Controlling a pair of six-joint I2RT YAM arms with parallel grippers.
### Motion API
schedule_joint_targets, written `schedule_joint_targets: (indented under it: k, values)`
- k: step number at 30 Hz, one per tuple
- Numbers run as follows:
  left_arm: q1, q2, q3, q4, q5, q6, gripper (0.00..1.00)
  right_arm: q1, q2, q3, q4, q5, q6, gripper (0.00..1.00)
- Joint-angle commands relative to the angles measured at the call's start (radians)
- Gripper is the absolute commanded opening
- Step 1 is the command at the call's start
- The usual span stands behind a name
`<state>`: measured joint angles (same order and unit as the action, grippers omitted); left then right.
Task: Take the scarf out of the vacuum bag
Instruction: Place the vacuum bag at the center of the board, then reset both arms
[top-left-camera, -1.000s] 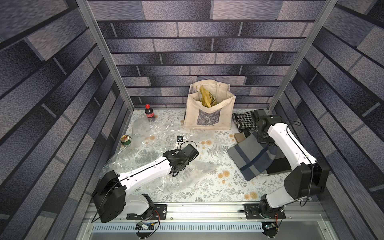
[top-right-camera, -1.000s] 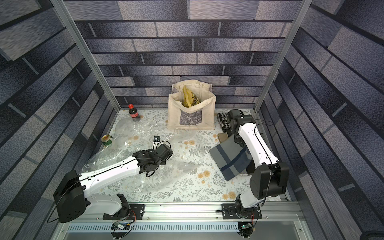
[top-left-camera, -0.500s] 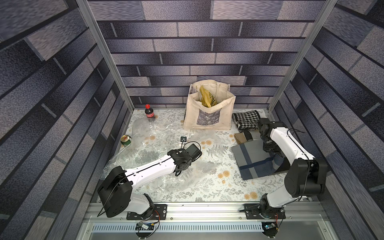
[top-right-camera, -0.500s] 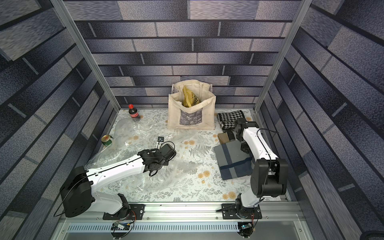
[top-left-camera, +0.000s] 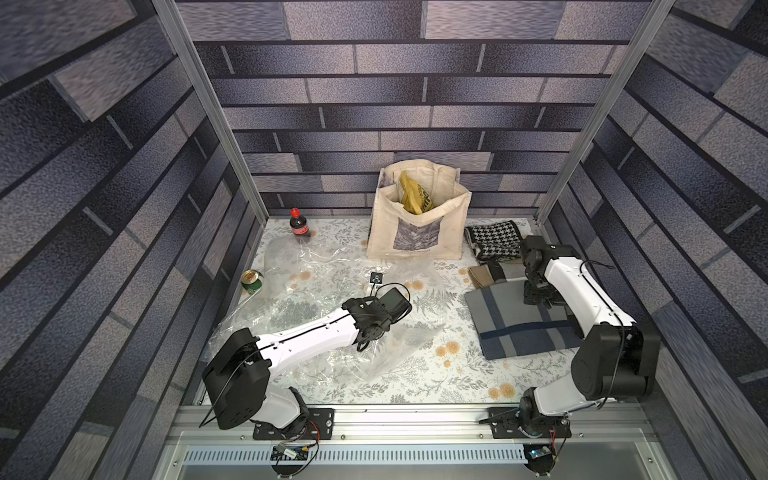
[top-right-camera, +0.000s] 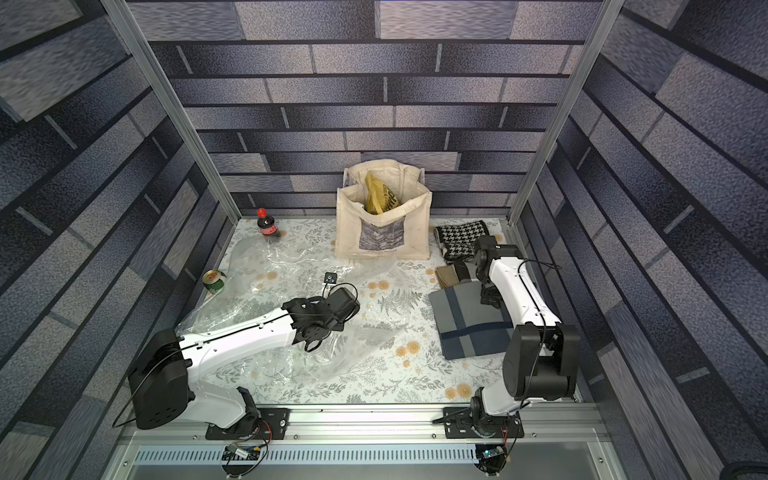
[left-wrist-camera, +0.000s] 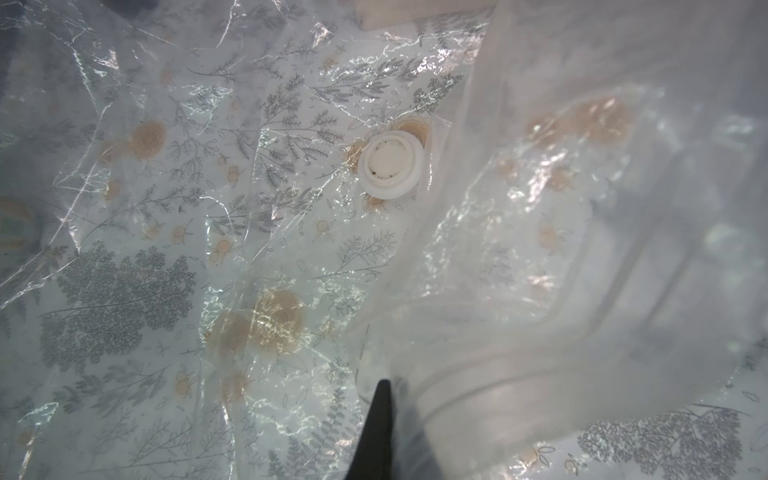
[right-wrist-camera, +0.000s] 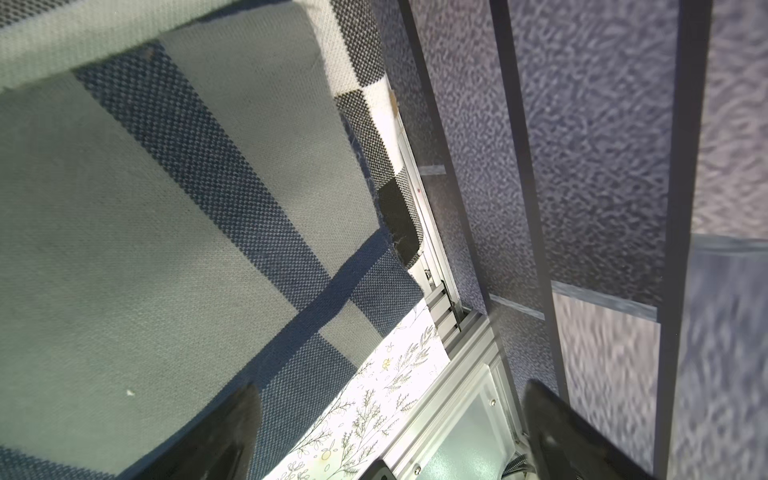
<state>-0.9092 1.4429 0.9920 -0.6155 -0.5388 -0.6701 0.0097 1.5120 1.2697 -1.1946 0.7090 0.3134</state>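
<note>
The scarf (top-left-camera: 523, 328), grey with navy stripes, lies folded flat on the table at the right, outside the vacuum bag, in both top views (top-right-camera: 473, 328). My right gripper (right-wrist-camera: 390, 432) hangs just above the scarf's far edge, open, with nothing between its fingers. The vacuum bag (top-left-camera: 328, 266) is clear crinkled plastic spread over the left half of the table, and its white valve cap (left-wrist-camera: 392, 164) faces up. My left gripper (left-wrist-camera: 397, 419) is low over the bag's middle, shut on a fold of the plastic. One black fingertip (left-wrist-camera: 380, 415) shows and the other is veiled behind the fold.
A cream tote bag (top-left-camera: 419, 224) stands at the back centre. A cola bottle (top-left-camera: 299, 224) and a green can (top-left-camera: 252, 281) sit along the left side. A houndstooth cloth (top-left-camera: 494, 241) and a tan item (top-left-camera: 486, 276) lie behind the scarf. The enclosure wall (right-wrist-camera: 602, 208) is close on the right.
My right gripper lowered the scarf onto the table, opened and let it go. My left gripper shifted a little toward the right over the bag.
</note>
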Motion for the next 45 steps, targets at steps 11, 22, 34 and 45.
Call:
schedule_joint_targets:
  k: [11,22,34,45]
  values:
    - [-0.055,-0.152,-0.056,0.248,0.086,0.117,1.00,0.021,-0.191,0.002,0.185,-0.336,-0.075,1.00]
    - [0.306,-0.559,-0.053,0.201,0.244,0.088,1.00,0.048,-0.462,-0.163,0.719,-0.953,0.086,1.00]
    - [1.055,-0.486,0.045,-0.099,0.590,0.080,1.00,0.095,-0.507,-0.374,1.061,-1.086,0.149,1.00]
    - [0.840,-0.629,-0.380,0.514,0.346,0.087,1.00,0.205,-0.508,-0.489,1.129,-0.954,-0.028,1.00]
